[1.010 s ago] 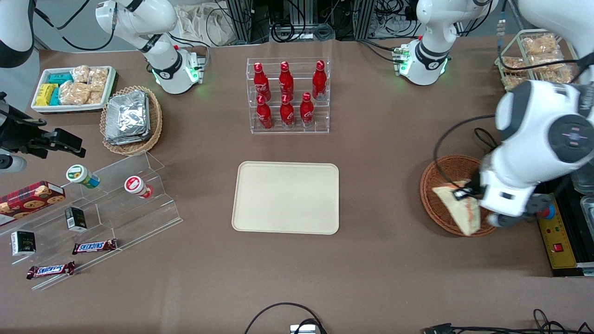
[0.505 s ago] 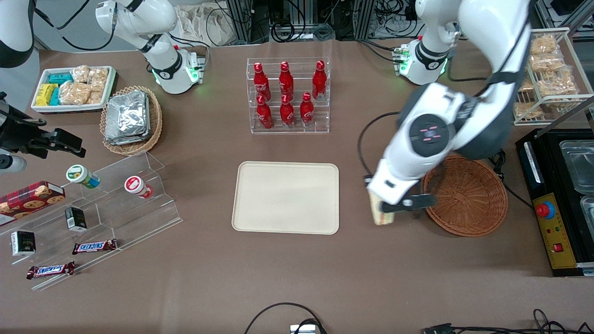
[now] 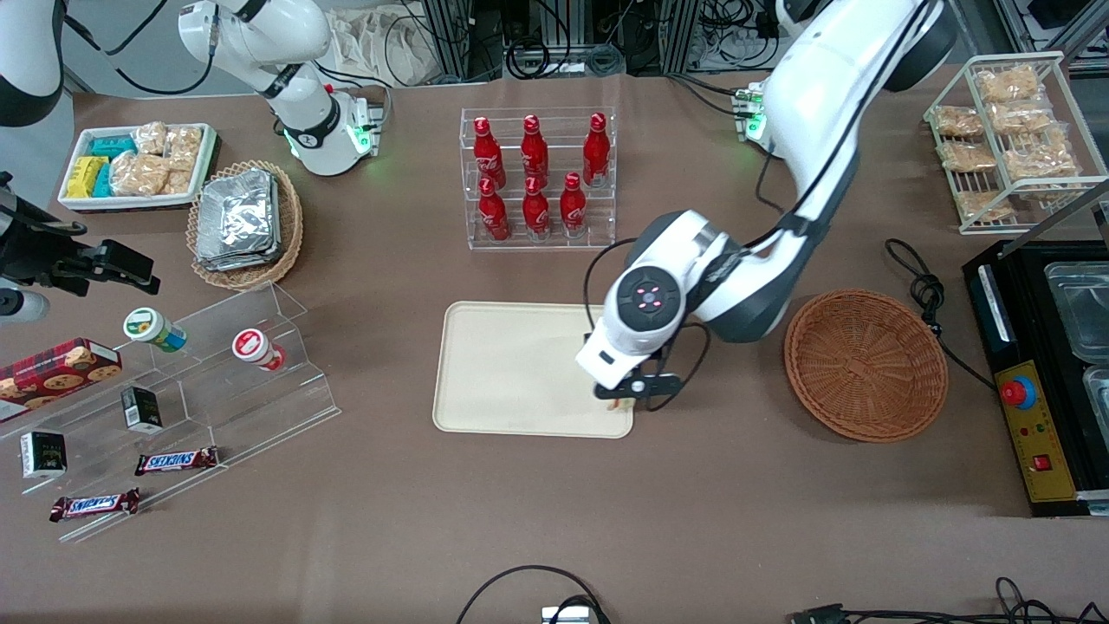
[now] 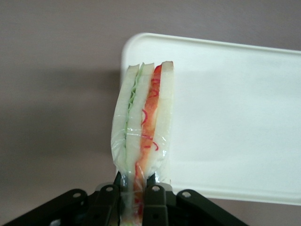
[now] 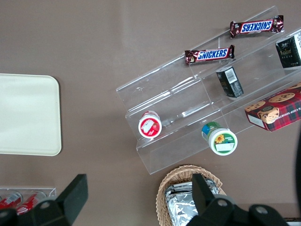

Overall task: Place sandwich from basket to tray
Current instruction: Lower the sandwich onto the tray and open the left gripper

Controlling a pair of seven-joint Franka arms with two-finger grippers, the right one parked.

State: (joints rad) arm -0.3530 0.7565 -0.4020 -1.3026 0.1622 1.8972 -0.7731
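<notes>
Cream tray lies mostly bare; the tool grips the sandwich above its corner edge.

The front view looked steeply down on the whole surface from high up. The left wrist camera sat close above the end effector, facing the tray corner. The right wrist camera looked straight down; all three views shared the tray.

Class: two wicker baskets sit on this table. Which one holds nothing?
The reddish-brown basket beside the tray; the tan one holds foil packets. The gripper holds the sandwich over the tray.
</notes>
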